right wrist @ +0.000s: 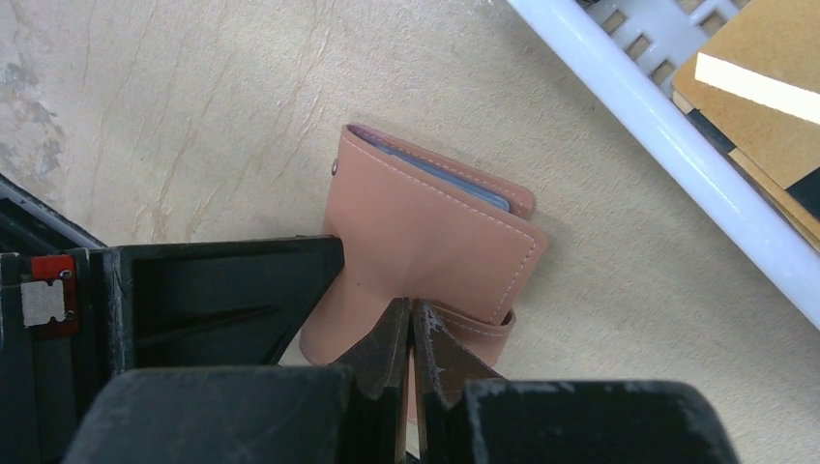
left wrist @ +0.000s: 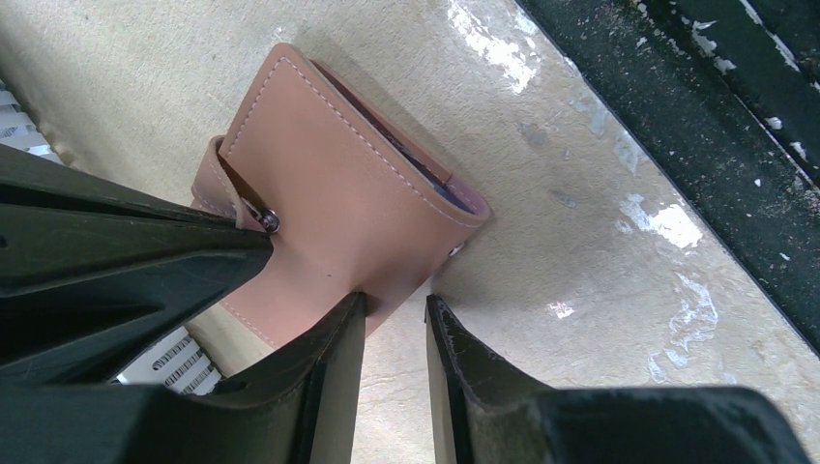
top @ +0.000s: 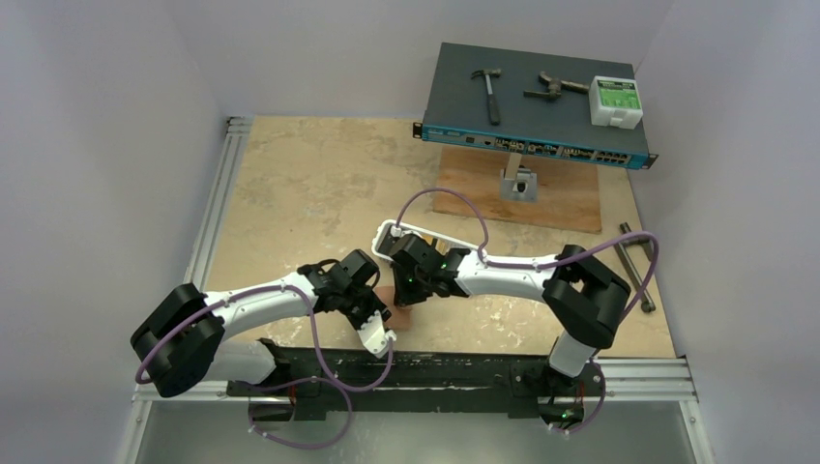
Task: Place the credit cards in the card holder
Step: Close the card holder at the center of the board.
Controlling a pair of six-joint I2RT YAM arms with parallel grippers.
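Two robot arms meet over the card holder (right wrist: 425, 242), which lies flat on the desk (right wrist: 174, 106) between them, near the front edge and just beside the white tray (right wrist: 619, 92). The small pinkish-tan leather wallet looks light and soft, stitched along its borders. It seems likely to flex or skid on the smooth desk if pushed from one side only. Its firmer places appear to be the stitched edges and the tab (right wrist: 488, 324) with the round snap button (left wrist: 269, 221). A pale blue-grey card edge (right wrist: 454, 181) shows in its open slot. Other credit cards (right wrist: 764, 58), orange-yellow and black, rest in the tray. Thin, stiff and slick, they would probably be best taken by an edge rather than off a flat face. The right tool (right wrist: 411, 324) has its fingertips pressed together with nothing between them. The tips bear down on the holder's face close to the tab, apparently pinning it. The left tool (left wrist: 396, 329) stands with a narrow gap between its fingers (left wrist: 334, 348), one touching the holder's lower edge and the other over bare desk, gripping nothing. By this look the holder is being steadied, its pocket not yet spread for another card.
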